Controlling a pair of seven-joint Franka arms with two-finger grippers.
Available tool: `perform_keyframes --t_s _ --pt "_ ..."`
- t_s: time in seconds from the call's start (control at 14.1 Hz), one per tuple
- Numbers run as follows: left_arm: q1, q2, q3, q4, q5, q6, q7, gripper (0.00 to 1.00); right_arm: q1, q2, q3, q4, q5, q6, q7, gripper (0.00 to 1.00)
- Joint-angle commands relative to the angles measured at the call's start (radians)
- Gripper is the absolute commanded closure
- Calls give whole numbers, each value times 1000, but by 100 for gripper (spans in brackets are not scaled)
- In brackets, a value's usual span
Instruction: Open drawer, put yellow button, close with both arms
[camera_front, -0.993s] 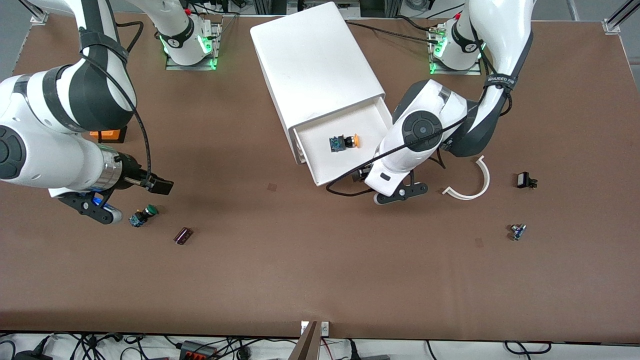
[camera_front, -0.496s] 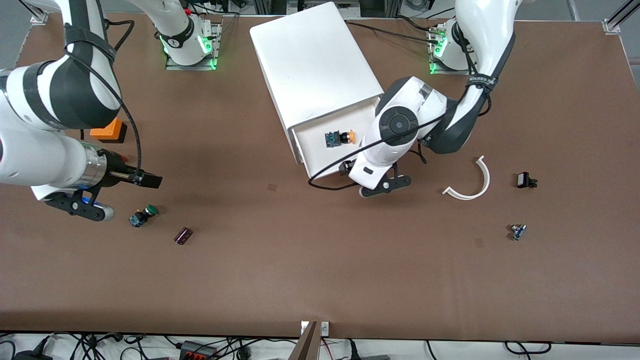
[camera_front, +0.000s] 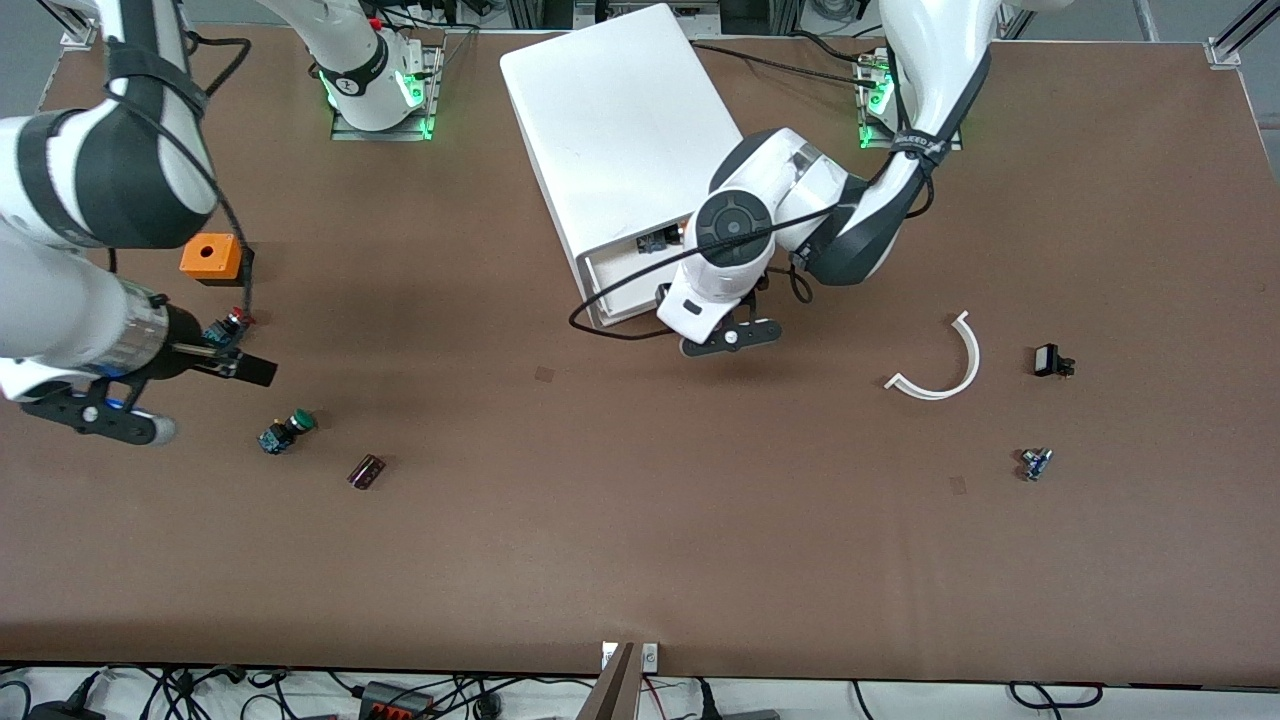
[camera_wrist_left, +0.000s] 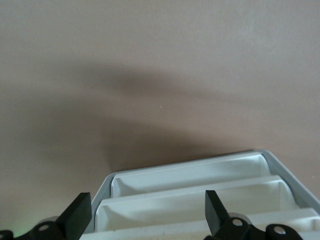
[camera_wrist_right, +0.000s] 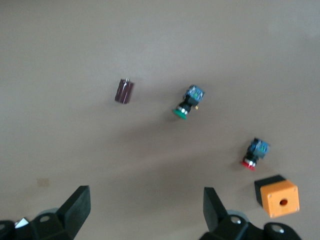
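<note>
The left gripper (camera_wrist_left: 145, 220) has its fingers (camera_wrist_left: 77, 215) spread wide with nothing between them, poised at the front of the drawer (camera_front: 625, 280) of the white cabinet (camera_front: 620, 130); whether they touch it cannot be told. The drawer is about half open, and the yellow button (camera_front: 668, 238) lies inside, partly hidden under the left arm's wrist. The right gripper (camera_wrist_right: 145, 212) hangs over the counter (camera_front: 600, 520) with fingers (camera_wrist_right: 75, 205) wide and empty, near the green-capped button (camera_wrist_right: 187, 102), red-capped button (camera_wrist_right: 255, 154) and orange block (camera_wrist_right: 277, 196). No writing is readable.
</note>
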Motion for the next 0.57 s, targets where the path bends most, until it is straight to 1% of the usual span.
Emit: perform_keyframes --t_s 0.0,0.07,0.21,0.35,0.5 --pt "-17 5 0 6 -18 -49 -8 0 -110 -120 66 -152 -13 103 -144 0" --pt "-22 5 -18 6 -21 -65 -8 0 -132 -141 66 -179 -13 133 -184 0" --pt "-22 3 -28 6 -65 -79 -18 0 -155 -174 68 -186 -10 147 -238 0" --pt "-24 3 -31 4 -78 -85 -19 0 -164 -200 57 -177 -10 113 -271 0" --pt "-30 5 -37 4 -78 -85 -19 0 -166 -206 37 -160 -9 53 -301 0"
